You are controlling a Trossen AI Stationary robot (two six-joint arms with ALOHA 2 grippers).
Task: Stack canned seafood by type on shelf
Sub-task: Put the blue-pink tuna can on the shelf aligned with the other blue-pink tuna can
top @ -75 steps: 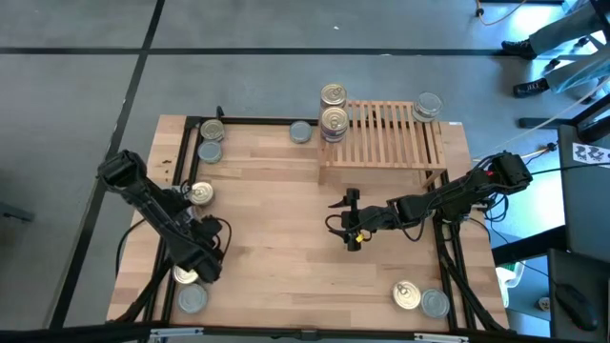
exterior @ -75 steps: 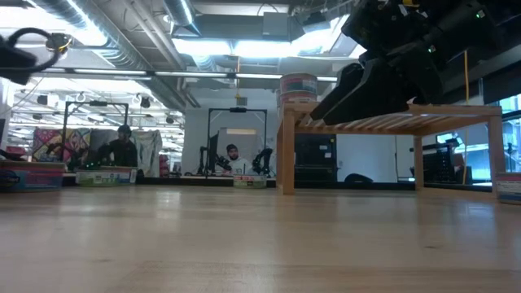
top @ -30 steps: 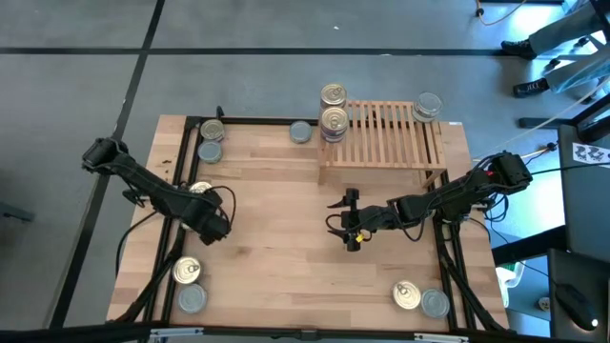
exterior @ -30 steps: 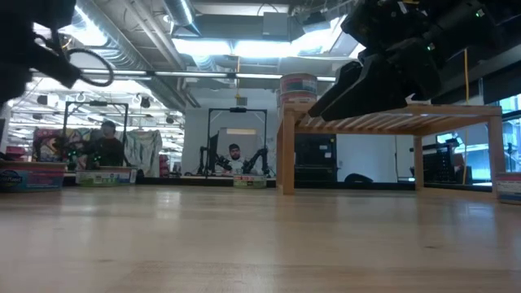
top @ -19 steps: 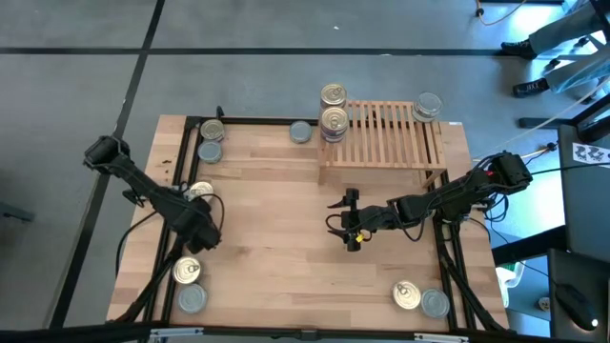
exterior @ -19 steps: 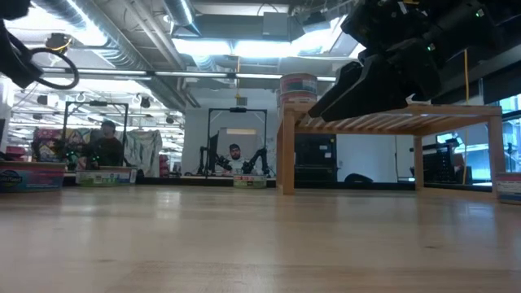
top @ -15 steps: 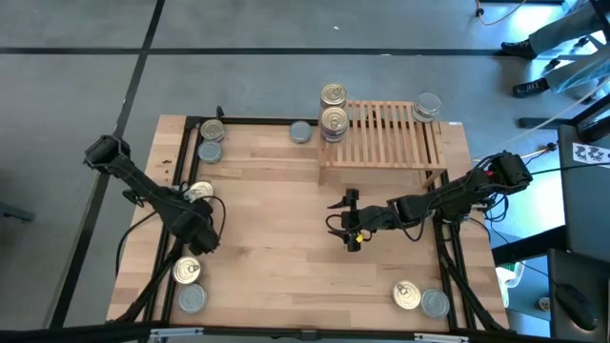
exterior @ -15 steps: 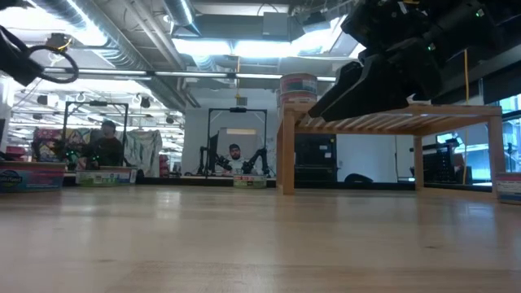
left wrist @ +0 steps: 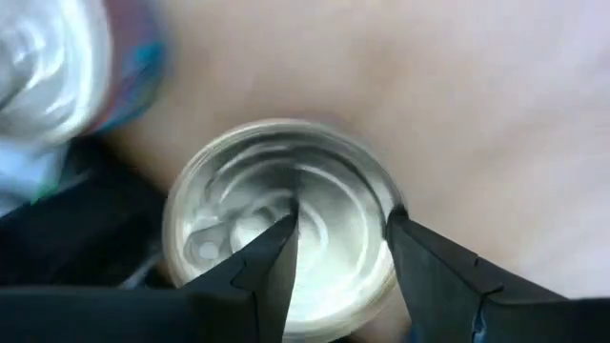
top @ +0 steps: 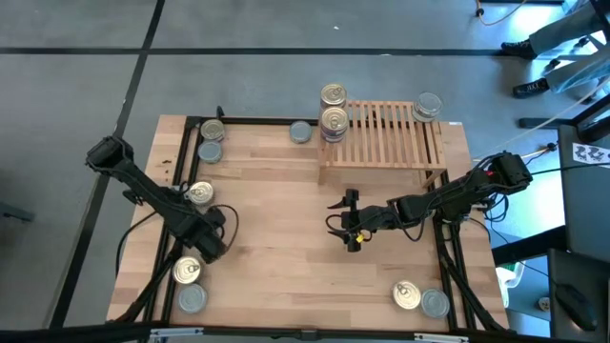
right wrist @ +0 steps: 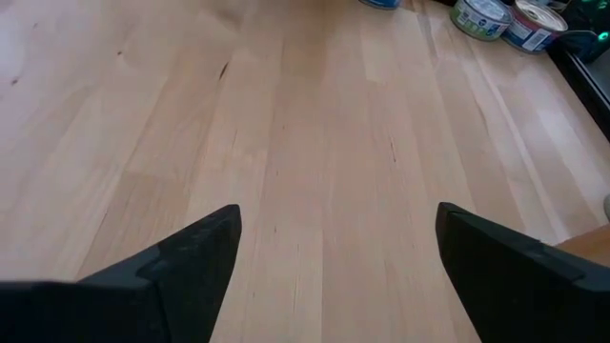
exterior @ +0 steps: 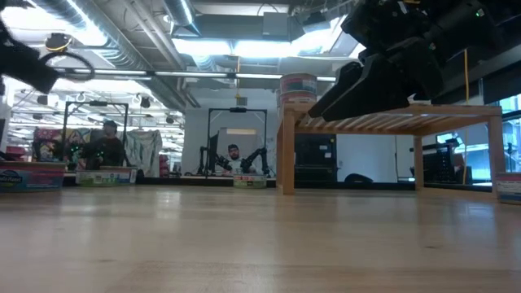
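From my remote station, I find the left gripper (top: 212, 243) at the left front part of the wooden table (top: 276, 238), holding a gold-topped can (top: 188, 272). In the left wrist view its fingers (left wrist: 272, 267) stand apart over that can's top (left wrist: 286, 224), one fingertip over its middle and one at its rim; the can is gripped between them. A silver-topped can (top: 193, 298) lies just in front of the gold one, and another gold-topped can (top: 199, 193) sits beside the left arm.

The right gripper (top: 349, 219) waits at mid-table in front of the shelf (top: 386, 133), its fingers (right wrist: 181, 262) spread wide over bare wood, holding nothing.

On the shelf I note a stack of gold-topped cans (top: 334, 122) at its left end and a silver-topped can (top: 428, 106) at its far right corner. Other cans lie on the table: two at the far left corner (top: 211, 139), one silver (top: 301, 132) left of the shelf, and a pair at the front right (top: 419, 298).
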